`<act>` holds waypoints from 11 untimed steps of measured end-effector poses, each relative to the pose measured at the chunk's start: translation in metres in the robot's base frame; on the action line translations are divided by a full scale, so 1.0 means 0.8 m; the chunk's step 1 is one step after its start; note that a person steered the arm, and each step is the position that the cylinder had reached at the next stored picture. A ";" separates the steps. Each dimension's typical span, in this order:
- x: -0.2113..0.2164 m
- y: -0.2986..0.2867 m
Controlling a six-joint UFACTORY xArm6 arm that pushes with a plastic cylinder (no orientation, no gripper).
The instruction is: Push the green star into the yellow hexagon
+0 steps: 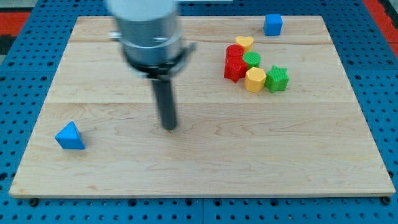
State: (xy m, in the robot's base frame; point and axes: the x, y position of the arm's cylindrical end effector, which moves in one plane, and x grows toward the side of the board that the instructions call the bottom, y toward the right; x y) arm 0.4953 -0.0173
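Nearest me, a blue triangle (69, 136) sits by the worktop's (205, 168) left edge. My tip (170, 127) is moving mid-board, well apart from the green star (277, 79) touching the yellow hexagon (255, 79) toward the top-right corner; no end effector to report.

The board (205, 162) is a pale wooden panel built from horizontal planks; seam lines run across it from the view's left to the view's right. Its grain is light and evenly lit, with only soft shadows. A blue pegboard (18, 68) surrounds the board on all four sides and carries a regular grid of small round holes. Beyond the board's top corners, at the view's top left and top right, small patches of a red surface (12, 12) are visible. No walls or windows are in view.
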 end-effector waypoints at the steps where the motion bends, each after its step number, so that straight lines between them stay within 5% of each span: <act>1: 0.000 0.134; 3: -0.035 0.361; 4: -0.098 0.382; 5: -0.135 0.302; 7: -0.140 0.025; 8: -0.140 -0.014; 11: -0.141 0.054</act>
